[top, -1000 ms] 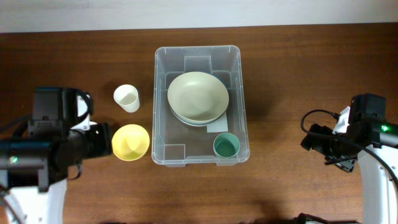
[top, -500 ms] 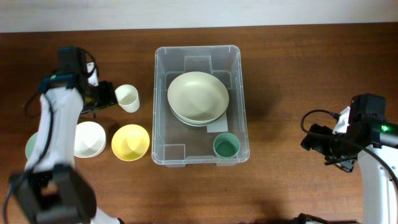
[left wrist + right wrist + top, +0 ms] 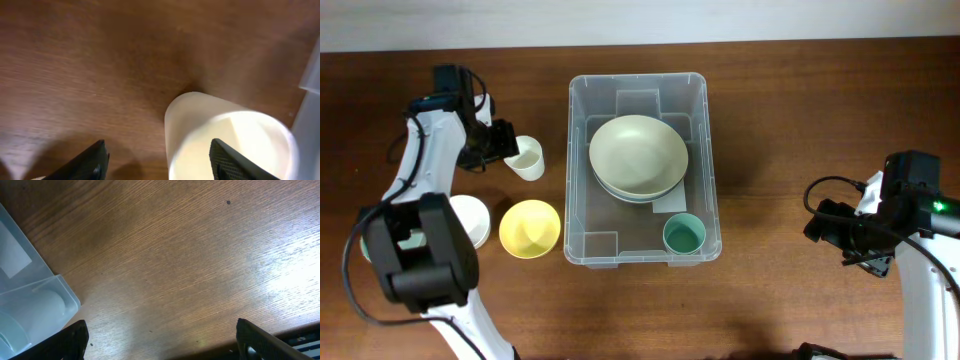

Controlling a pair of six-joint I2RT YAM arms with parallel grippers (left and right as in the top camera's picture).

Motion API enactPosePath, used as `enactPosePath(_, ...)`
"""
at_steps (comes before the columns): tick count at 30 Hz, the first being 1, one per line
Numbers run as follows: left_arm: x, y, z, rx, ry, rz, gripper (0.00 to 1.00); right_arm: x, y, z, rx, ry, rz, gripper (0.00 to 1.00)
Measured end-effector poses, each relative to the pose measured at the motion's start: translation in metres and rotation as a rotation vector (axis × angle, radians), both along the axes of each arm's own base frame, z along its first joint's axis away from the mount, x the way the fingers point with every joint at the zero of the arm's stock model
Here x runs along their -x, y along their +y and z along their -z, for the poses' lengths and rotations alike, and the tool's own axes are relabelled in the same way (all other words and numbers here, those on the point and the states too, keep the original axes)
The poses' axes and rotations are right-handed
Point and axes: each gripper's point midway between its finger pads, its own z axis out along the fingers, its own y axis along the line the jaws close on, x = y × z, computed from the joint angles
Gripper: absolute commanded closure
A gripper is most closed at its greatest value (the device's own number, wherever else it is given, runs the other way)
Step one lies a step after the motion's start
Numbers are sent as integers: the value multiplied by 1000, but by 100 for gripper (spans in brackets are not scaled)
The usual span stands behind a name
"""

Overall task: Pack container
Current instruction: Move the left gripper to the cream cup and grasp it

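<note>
Left arm (image 3: pixel 423 160) extended forward, claw (image 3: pixel 508 150) open astride white cup (image 3: pixel 527 159) rim

Seemingly a robotics lab. A cabled left arm (image 3: pixel 430 150) and right arm (image 3: pixel 880 225) flank a wooden tabletop (image 3: pixel 800 120) below a pale wall (image 3: pixel 640 20).

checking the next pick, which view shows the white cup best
Overhead: most of the white cup shows, standing left of the container. The left wrist view shows it close but cut off at the frame's edge. The right wrist view misses it.
</note>
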Motion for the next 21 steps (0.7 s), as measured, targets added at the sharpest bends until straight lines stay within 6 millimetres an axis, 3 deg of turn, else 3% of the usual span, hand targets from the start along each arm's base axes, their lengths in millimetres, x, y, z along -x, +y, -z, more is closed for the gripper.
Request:
enactPosePath(2,4,-1,13,7,39,0,38,0,0,0,0,0,0,10)
enactPosePath(4,6,-2,22,11,63,2,52,0,0,0,0,0,0,10)
enactPosePath(5,8,-3,30,15,85,2,65,0,0,0,0,0,0,10)
enactPosePath(10,8,-8,33,25,90,22,94,0,0,0,0,0,0,10)
enactPosePath(13,8,-12,33,31,90,28,100,0,0,0,0,0,-1,10)
enactPosePath(18,11,-19,31,33,105,45,100,0,0,0,0,0,0,10)
enactPosePath(21,10,-21,17,34,115,50,100,0,0,0,0,0,0,10)
